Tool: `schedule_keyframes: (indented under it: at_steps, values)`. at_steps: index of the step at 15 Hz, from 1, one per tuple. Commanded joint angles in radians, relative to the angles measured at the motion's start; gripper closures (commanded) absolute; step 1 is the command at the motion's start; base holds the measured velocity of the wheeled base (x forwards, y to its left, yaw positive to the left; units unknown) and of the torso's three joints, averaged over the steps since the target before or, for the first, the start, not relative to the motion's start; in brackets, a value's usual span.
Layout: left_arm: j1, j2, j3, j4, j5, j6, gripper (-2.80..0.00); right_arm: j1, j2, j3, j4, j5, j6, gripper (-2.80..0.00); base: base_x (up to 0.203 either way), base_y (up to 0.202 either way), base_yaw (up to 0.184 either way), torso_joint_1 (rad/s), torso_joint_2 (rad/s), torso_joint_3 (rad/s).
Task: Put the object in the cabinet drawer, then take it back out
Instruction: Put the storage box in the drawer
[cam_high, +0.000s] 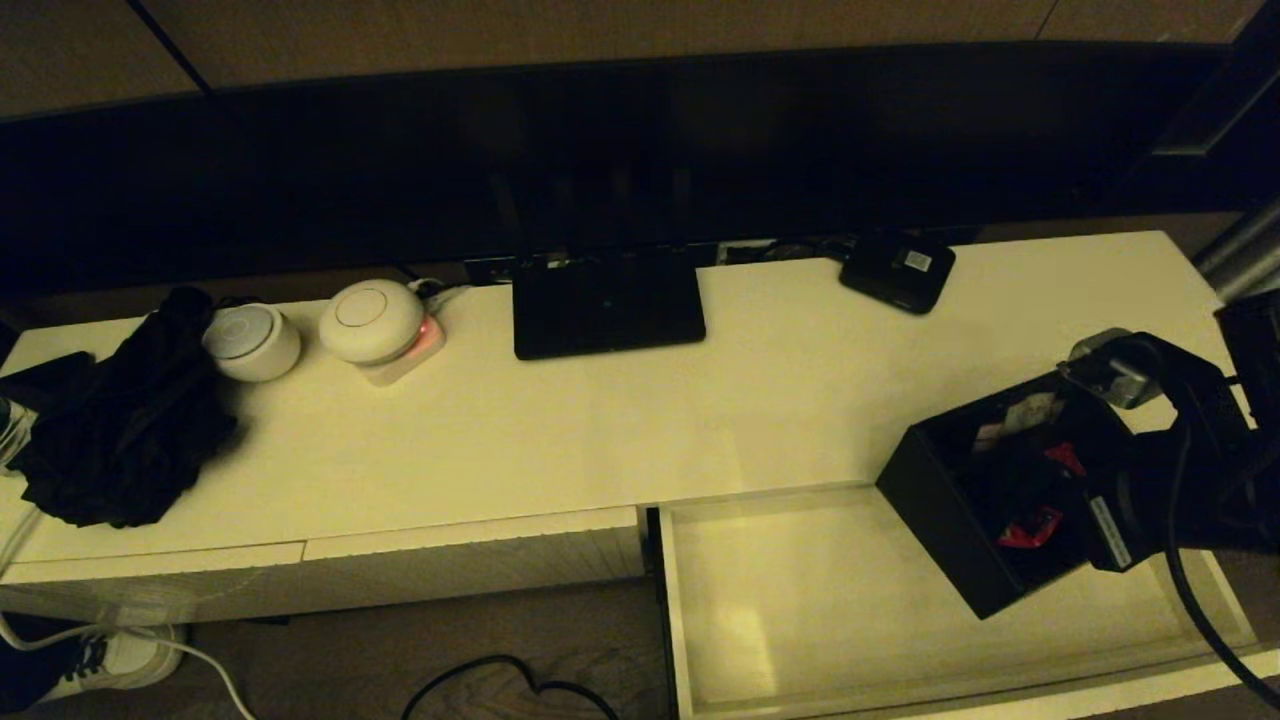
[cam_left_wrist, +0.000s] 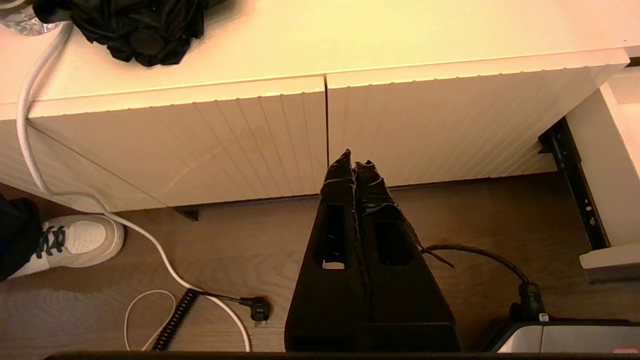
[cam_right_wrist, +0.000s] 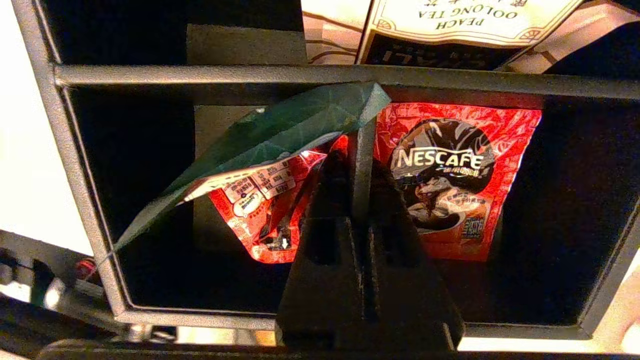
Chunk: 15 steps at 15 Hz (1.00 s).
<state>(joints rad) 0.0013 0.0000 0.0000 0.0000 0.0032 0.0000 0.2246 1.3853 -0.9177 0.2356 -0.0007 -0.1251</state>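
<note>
The black divided box (cam_high: 960, 500) hangs tilted over the right part of the open cabinet drawer (cam_high: 800, 590), above its pale floor. My right gripper (cam_high: 1075, 500) reaches into the box from the right. In the right wrist view the right gripper (cam_right_wrist: 357, 165) is shut on a thin inner divider (cam_right_wrist: 361, 150) of the box (cam_right_wrist: 75, 175). Red Nescafe packets (cam_right_wrist: 440, 175) and a white tea packet (cam_right_wrist: 450, 20) lie inside. My left gripper (cam_left_wrist: 354, 162) is shut and empty, held low in front of the closed left-hand cabinet fronts.
On the cabinet top (cam_high: 600, 420) stand a black router (cam_high: 605, 300), a small black device (cam_high: 897, 270), two white round gadgets (cam_high: 372, 320) and a black cloth heap (cam_high: 120, 430). Cables (cam_left_wrist: 100, 210) and a white shoe (cam_left_wrist: 75, 242) lie on the floor.
</note>
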Motion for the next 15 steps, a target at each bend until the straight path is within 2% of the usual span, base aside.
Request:
schedule_keyframes:
  at_steps: [1, 4, 6, 11, 15]
  values:
    - [0.000, 0.000, 0.003, 0.000, 0.000, 0.000, 0.00, -0.024, -0.044, 0.052, 0.001, -0.006, 0.025, 0.00, 0.000, 0.000, 0.000, 0.000, 0.00, 0.000]
    - [0.000, 0.000, 0.003, 0.000, 0.001, 0.000, 0.00, -0.055, -0.059, 0.093, 0.002, -0.004, 0.045, 0.00, 0.000, 0.000, 0.000, 0.000, 0.00, 0.000]
    - [0.000, 0.000, 0.003, 0.000, 0.001, 0.000, 0.00, -0.059, -0.061, 0.126, 0.001, -0.007, 0.077, 0.00, 0.000, 0.000, 0.000, 0.000, 0.00, 0.000]
    - [0.000, 0.000, 0.003, 0.000, 0.001, 0.000, 0.00, -0.060, -0.051, 0.172, -0.007, -0.007, 0.082, 0.00, 0.000, 0.000, 0.000, 0.000, 0.00, 0.000]
    - [0.000, 0.000, 0.003, 0.000, 0.001, 0.000, 0.00, -0.070, -0.017, 0.198, -0.014, -0.004, 0.130, 0.00, 0.000, 0.000, 0.000, 0.000, 0.00, 0.000]
